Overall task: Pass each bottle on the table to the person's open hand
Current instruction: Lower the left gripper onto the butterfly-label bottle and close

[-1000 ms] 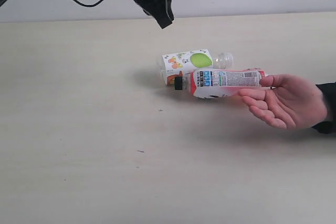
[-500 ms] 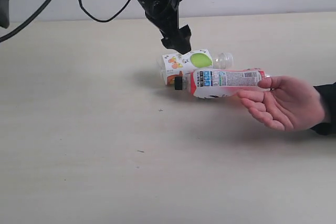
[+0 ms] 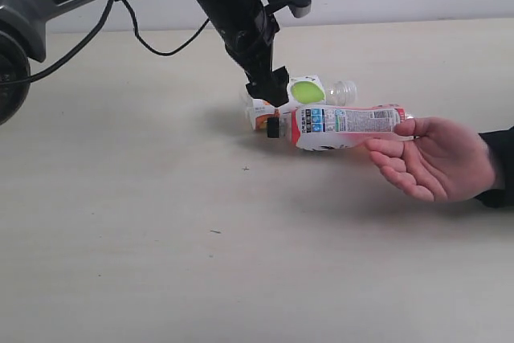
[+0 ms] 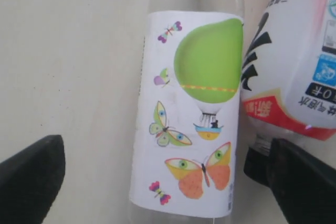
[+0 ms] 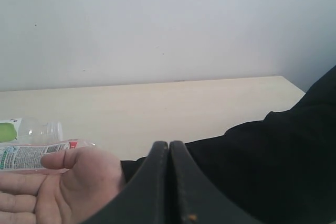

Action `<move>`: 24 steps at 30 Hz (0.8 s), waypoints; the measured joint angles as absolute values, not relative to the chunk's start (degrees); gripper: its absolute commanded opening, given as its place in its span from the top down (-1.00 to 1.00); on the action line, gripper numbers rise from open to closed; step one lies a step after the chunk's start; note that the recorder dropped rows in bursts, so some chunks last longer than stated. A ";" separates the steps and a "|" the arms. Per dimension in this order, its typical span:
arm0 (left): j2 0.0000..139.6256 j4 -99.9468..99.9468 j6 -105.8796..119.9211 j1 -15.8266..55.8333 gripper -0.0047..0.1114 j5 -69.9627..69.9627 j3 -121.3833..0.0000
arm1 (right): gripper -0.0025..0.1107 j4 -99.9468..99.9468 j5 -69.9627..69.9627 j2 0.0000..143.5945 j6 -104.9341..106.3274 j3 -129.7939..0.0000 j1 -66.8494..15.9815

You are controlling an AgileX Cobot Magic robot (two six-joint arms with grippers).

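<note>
Black fingers [image 4: 31, 174] of my left claw [image 3: 271, 95] stand wide apart, one on each side of the butterfly-and-balloon bottle [image 4: 191, 114]. In the left wrist view pale table [image 4: 68, 66] shows between the bottle and one finger. The other finger sits just beside the black cap of the pink-red bottle [image 4: 299, 66]. Neither finger presses on the label, and the claw holds nothing.

The butterfly-and-balloon bottle [image 3: 301, 90] lies on its side on the table [image 3: 120, 222], its clear neck pointing right. On its near side, the pink-red bottle [image 3: 345, 122] also lies level, cap to the left. Its right end rests on the fingers of the person's open hand [image 3: 438, 158] with the thumb over it. Whether the two bottles touch I cannot tell.

My right claw [image 5: 169, 182] is closed on nothing, its two fingers pressed flat together. It is held well above the table at the right, on the near side of the person's open hand [image 5: 68, 187] and dark sleeve.

Compared with half a second ago, my left arm has come down: the fingertips then hung just above the printed label and now straddle it. A second ago the claw was high at the far edge. Both bottles and the hand have kept their places.
</note>
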State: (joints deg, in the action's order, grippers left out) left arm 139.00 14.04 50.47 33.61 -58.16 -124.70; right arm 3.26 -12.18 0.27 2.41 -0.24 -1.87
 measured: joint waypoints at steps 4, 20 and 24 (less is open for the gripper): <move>139.49 14.04 50.65 33.61 -0.89 -58.16 -124.70 | 0.96 3.26 -12.18 0.27 2.41 -0.24 -1.87; 139.57 16.63 52.74 33.61 -0.89 -57.07 -124.70 | 0.96 3.26 -12.18 0.27 2.41 -0.24 -1.87; 139.57 16.75 52.89 33.61 -0.89 -56.92 -124.70 | 0.96 3.26 -12.18 0.27 2.41 -0.24 -1.87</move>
